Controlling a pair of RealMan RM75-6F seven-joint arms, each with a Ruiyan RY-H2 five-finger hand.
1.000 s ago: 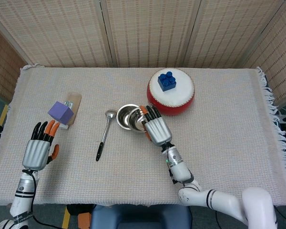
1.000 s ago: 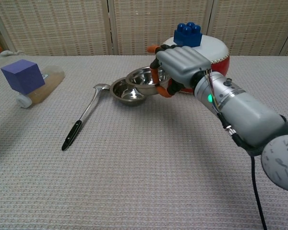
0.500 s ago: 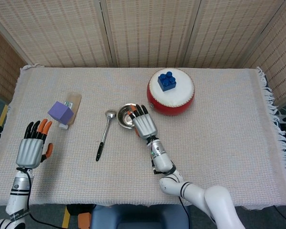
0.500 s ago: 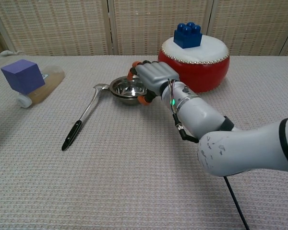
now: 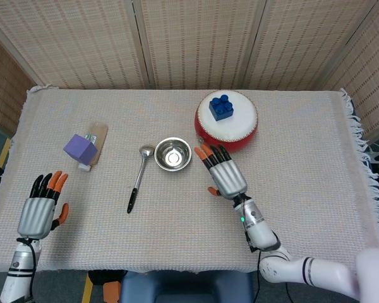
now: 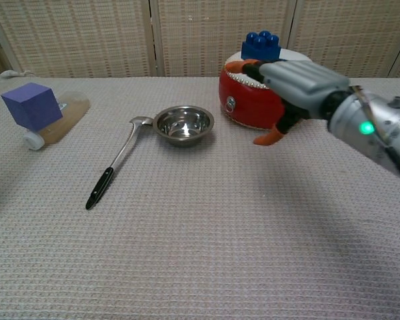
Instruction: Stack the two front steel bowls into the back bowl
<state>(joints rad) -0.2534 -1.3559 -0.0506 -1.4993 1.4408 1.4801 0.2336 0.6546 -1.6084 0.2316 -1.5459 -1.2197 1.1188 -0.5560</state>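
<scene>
The steel bowls (image 5: 173,154) (image 6: 183,125) sit nested as one stack at the table's middle, just right of a ladle. My right hand (image 5: 223,173) (image 6: 297,85) hovers to the right of the stack, apart from it, fingers spread and holding nothing. My left hand (image 5: 40,207) is at the front left near the table edge, fingers extended, empty; the chest view does not show it.
A black-handled ladle (image 5: 137,178) (image 6: 117,169) lies left of the bowls. A red drum (image 5: 227,121) (image 6: 253,100) with a blue brick (image 5: 222,106) on top stands behind my right hand. A purple cube (image 5: 81,149) (image 6: 32,107) rests at the left.
My right hand let go of the bowl into the stack and drew back to the right, opening. My left hand slid back toward the front edge.
</scene>
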